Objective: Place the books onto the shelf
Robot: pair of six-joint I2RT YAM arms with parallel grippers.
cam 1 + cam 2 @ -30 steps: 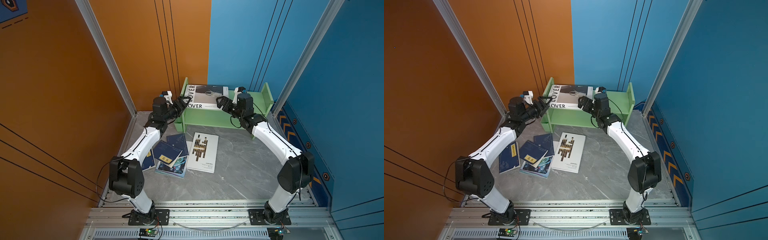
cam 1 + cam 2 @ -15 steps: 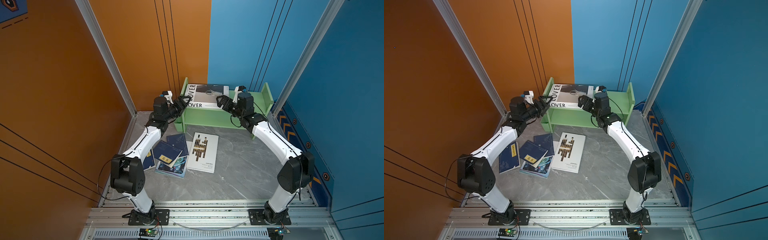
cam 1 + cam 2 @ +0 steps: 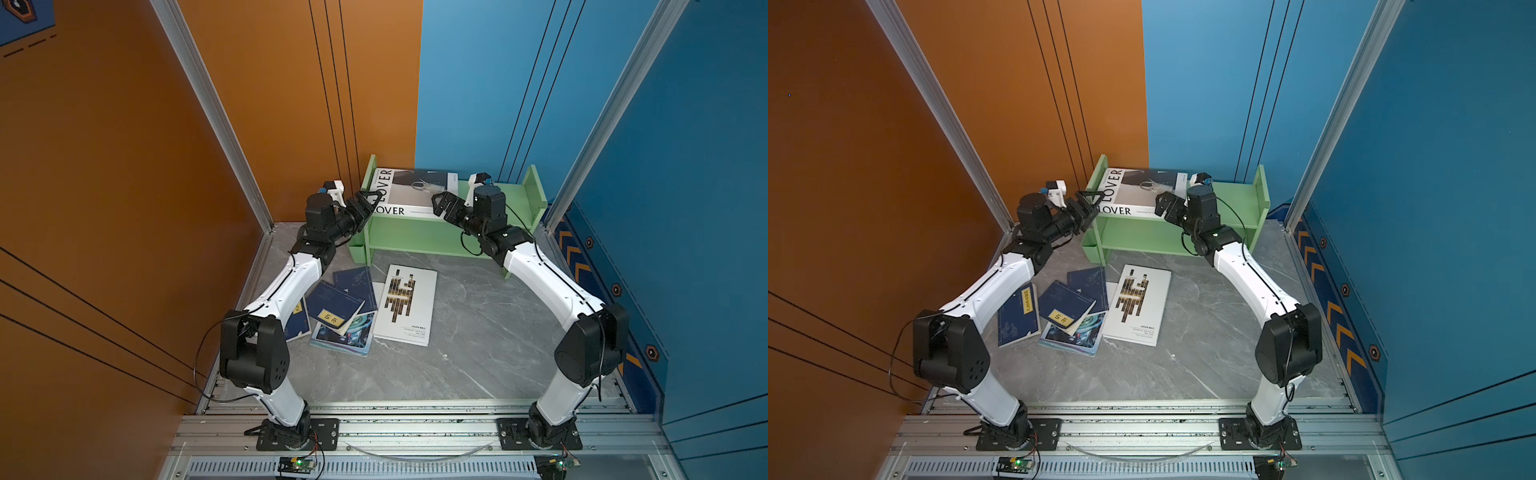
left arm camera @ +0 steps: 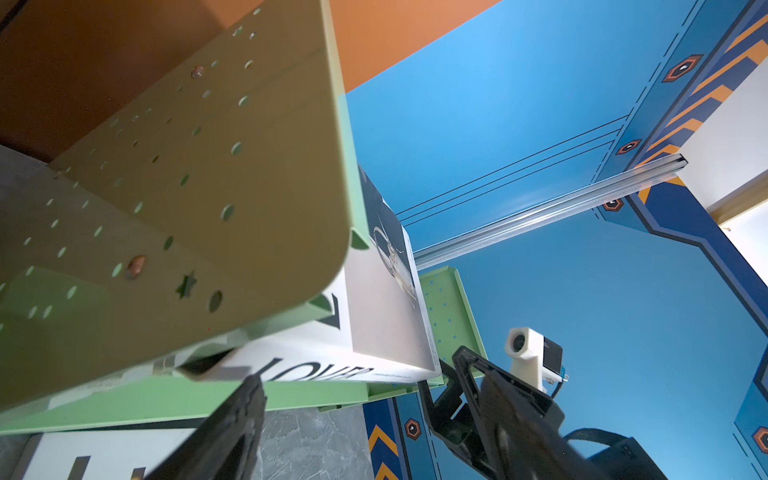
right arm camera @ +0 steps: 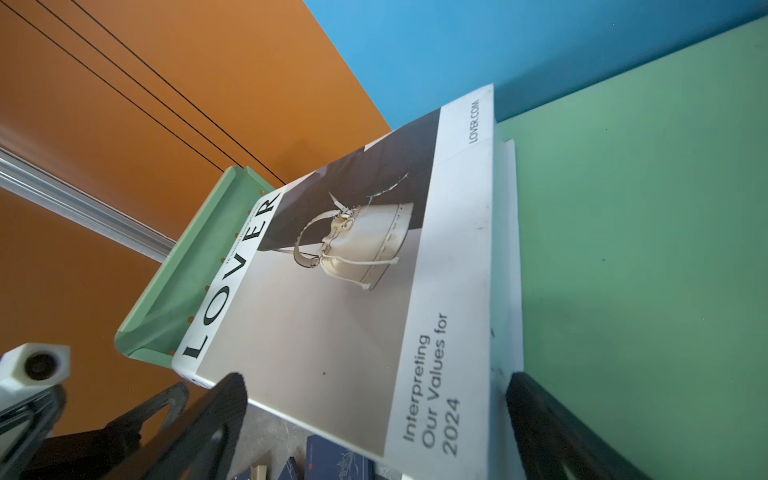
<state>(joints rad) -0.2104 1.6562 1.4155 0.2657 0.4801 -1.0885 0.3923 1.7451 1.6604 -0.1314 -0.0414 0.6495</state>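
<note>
There were one white LOVER book, one white book with gold bars, three thin navy books, one teal picture magazine, one light-green two-tier shelf, one small green cup and two white-and-black robot arms

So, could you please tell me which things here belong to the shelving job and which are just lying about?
Job: light-green wooden two-tier shelf; thick white LOVER book on its top tier; white book with gold bars, thin navy yellow-labelled books and teal magazine on the table.
Lying about: small green cup on the shelf's side; front-rail circuit board.
</note>
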